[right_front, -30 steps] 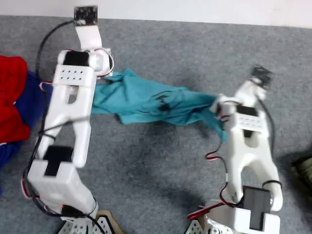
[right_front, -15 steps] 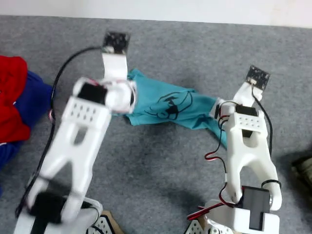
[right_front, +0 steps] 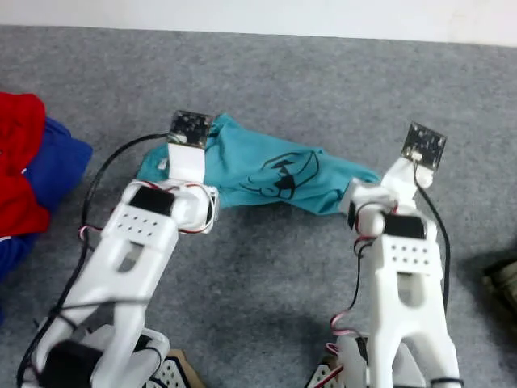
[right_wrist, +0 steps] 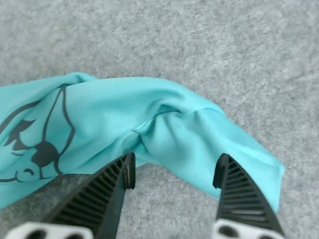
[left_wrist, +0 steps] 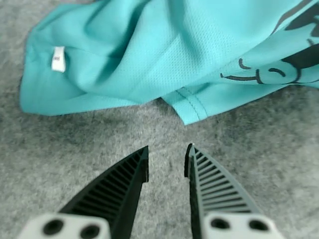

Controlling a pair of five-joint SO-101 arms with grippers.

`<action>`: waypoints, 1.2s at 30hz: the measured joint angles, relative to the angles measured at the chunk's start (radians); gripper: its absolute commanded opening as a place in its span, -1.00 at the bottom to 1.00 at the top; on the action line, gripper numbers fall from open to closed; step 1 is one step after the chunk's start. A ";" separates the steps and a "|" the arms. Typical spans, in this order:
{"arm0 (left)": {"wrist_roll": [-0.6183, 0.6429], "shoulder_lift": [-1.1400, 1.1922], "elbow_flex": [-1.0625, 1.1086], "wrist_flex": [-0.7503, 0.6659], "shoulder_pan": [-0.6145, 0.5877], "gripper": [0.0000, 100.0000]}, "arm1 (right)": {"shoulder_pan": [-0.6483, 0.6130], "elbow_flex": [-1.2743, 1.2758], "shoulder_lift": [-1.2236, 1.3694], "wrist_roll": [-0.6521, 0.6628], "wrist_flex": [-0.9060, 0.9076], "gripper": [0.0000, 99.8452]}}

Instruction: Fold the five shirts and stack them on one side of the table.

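Nearest to us in the high view, the left arm (right_front: 141, 230) and the right arm (right_front: 408, 255) rise side by side from the near edge of the table (right_front: 266, 299), whose top is grey and carpet-like. Following the left arm outward, we find the left gripper (left_wrist: 168, 148) with its two ribbed fingers parted by a narrow gap and nothing between them. It hangs over bare grey surface, its tips just short of a stitched hem of the teal shirt (left_wrist: 149, 50). The right gripper (right_wrist: 176, 157) stands wide apart, and we see a rumpled fold at the shirt's end lying between and below its fingers; whether they touch the cloth we cannot tell. The teal shirt lies crumpled and unfolded in a loose band across the middle of the table, running from one gripper to the other. A black print (right_front: 283, 174) shows on its middle, and a small white label (left_wrist: 58, 59) sits on the end near the left gripper. Off to the left, well apart from it, we make out a red shirt (right_front: 16, 162) bunched against a blue shirt (right_front: 60, 166) at the table's edge. Beyond the far edge runs a pale wall (right_front: 323, 16).
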 measured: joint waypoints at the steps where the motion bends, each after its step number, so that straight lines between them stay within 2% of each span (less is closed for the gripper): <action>1: -0.006 0.028 -0.002 -0.012 0.000 -0.71 | -0.002 0.015 -0.018 0.000 -0.009 -0.49; 5: -0.015 0.152 -0.046 -0.029 0.000 -0.70 | 0.002 0.026 -0.055 0.000 -0.015 -0.49; 13: -0.015 0.362 -0.189 -0.041 0.006 -0.43 | -0.002 0.026 -0.060 0.015 -0.020 -0.49; 22: -0.017 0.514 -0.279 -0.041 0.074 -0.42 | -0.002 0.026 -0.060 0.037 -0.020 -0.49; 24: -0.015 0.559 -0.307 -0.041 0.071 -0.48 | -0.002 0.026 -0.060 0.037 -0.020 -0.49; 31: -0.015 0.678 -0.411 -0.041 0.075 -0.97 | -0.002 0.032 -0.061 0.037 -0.020 -0.49; 36: -0.015 0.700 -0.450 -0.041 0.074 -0.99 | -0.002 0.032 -0.061 0.040 -0.034 -0.49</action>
